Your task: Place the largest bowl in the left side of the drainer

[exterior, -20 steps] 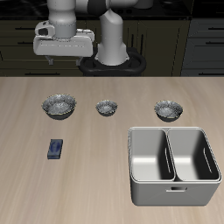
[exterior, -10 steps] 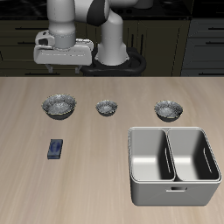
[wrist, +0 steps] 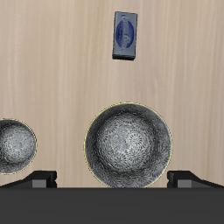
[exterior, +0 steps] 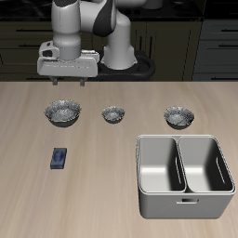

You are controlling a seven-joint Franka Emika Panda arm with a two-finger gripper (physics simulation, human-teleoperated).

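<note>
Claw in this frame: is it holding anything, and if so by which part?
Nothing is held. The claw hangs open above the largest bowl, clear of its rim; in the wrist view both fingertips show with the bowl untouched between them.

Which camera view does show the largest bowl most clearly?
The wrist view: the largest bowl fills much of it, seen from straight above, with its speckled inside plain. The exterior view shows it small, below the end effector.

Pale wooden table (exterior: pixel 102 186); seemingly dark cabinets (exterior: pixel 214 42) behind.
</note>
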